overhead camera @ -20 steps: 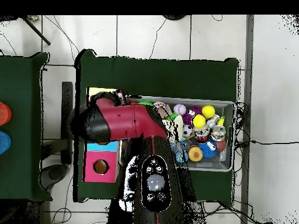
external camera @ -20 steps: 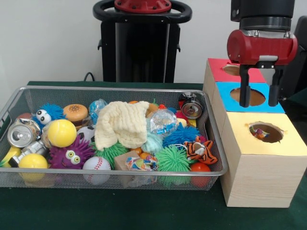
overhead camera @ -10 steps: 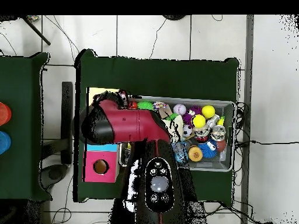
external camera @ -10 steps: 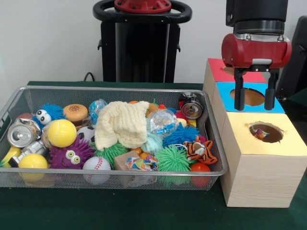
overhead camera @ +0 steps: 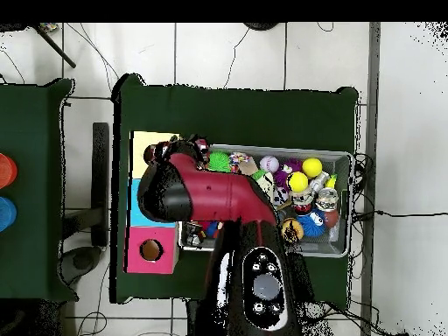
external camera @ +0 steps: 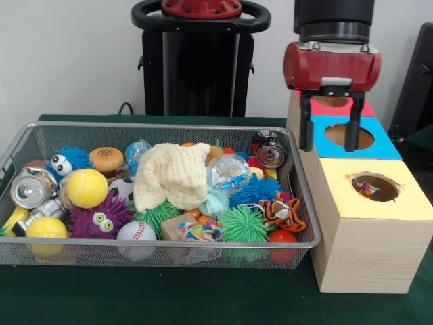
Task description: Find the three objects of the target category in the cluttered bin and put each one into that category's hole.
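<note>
The wire mesh bin (external camera: 169,126) is full of toys in the front view; it also shows in the overhead view (overhead camera: 344,203). One speckled rope bundle (external camera: 197,231) lies near the bin's front wall, beside the white baseball (external camera: 136,233). Speckled rope (external camera: 369,190) shows inside the hole of the yellow-topped box (external camera: 399,205). I see no other bundle. My gripper (external camera: 329,141) hangs open and empty over the left part of the blue-topped box (external camera: 381,143). In the overhead view the arm (overhead camera: 210,194) hides it.
A cream waffle cloth (external camera: 172,173) covers the bin's middle. A clear crinkly ball (external camera: 230,172), spiky balls, cans and yellow balls lie around it. A red-topped box (external camera: 312,107) stands behind the blue one. The pedestal (external camera: 197,61) stands behind the bin.
My gripper has moved left in the front view, from above the blue box's hole toward the bin's right end. It stays open and empty.
</note>
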`<state>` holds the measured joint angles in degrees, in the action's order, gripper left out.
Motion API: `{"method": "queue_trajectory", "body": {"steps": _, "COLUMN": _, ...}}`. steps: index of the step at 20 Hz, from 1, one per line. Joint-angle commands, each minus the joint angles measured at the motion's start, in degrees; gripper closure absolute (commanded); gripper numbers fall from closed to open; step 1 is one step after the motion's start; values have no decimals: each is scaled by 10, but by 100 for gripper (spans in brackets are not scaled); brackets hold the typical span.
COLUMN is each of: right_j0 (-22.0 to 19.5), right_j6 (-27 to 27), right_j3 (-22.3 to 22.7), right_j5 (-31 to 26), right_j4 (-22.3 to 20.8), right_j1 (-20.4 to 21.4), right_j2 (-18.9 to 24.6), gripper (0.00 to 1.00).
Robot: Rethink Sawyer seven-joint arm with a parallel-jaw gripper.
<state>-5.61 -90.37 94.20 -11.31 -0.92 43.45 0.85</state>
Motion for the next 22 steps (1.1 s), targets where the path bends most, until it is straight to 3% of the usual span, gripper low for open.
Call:
{"method": "queue_trajectory", "body": {"steps": 1, "right_j0": -59, "right_j6": -125, "right_j3": 77, "right_j5": 31, "right_j4": 18, "right_j1": 13, "right_j2": 28, "gripper": 0}}
{"method": "queue_trajectory", "body": {"steps": 8, "right_j0": -109, "right_j6": -96, "right_j3": 98, "right_j5": 29, "right_j4": 3, "right_j1": 25, "right_j2": 56, "gripper": 0}}
{"method": "queue_trajectory", "body": {"steps": 10, "right_j0": -98, "right_j6": -77, "right_j3": 81, "right_j5": 3, "right_j4": -8, "right_j1": 16, "right_j2": 36, "gripper": 0}}
{"method": "queue_trajectory", "body": {"steps": 16, "right_j0": -101, "right_j6": -49, "right_j3": 61, "right_j5": -43, "right_j4": -16, "right_j1": 6, "right_j2": 34, "gripper": 0}}
{"method": "queue_trajectory", "body": {"steps": 22, "right_j0": -128, "right_j6": -1, "right_j3": 52, "right_j5": -83, "right_j4": -32, "right_j1": -1, "right_j2": 54, "gripper": 0}}
